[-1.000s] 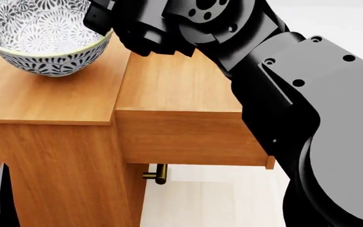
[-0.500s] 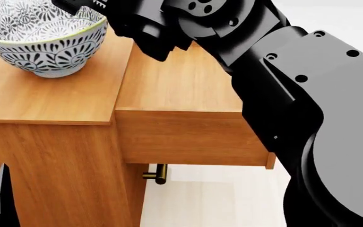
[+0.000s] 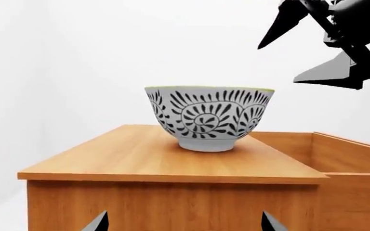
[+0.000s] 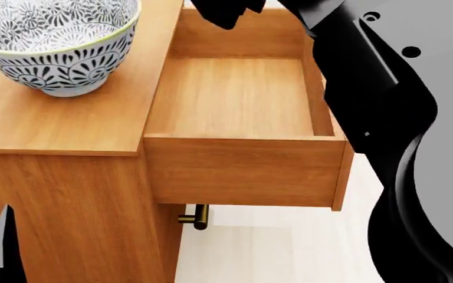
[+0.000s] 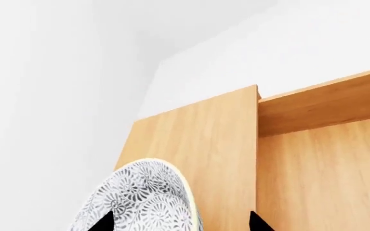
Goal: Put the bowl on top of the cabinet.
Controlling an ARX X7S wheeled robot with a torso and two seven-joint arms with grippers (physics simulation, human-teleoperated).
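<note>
The bowl [image 4: 53,47], white with a dark petal pattern and a yellowish rim, stands upright on the flat top of the light-brown cabinet [image 4: 69,124]. Nothing is holding it. My right gripper [image 5: 179,222] hangs open above the bowl [image 5: 140,202] and the cabinet top [image 5: 204,139], clear of both. From the left wrist view it shows as the right gripper [image 3: 276,65] up in the air beside the bowl [image 3: 209,118], fingers apart. My left gripper [image 3: 185,225] is open, low in front of the cabinet's [image 3: 140,159] side, holding nothing.
A drawer [image 4: 242,94] of the cabinet stands pulled out beside the bowl, its inside bare. A brass handle [image 4: 195,217] sticks out below it. My black right arm [image 4: 384,88] fills the right of the head view, over the drawer's right wall.
My right gripper has let go of the bowl's rim and risen up and away. The bowl has settled on the cabinet top. The drawer's inside, hidden before by the arm, now shows.
</note>
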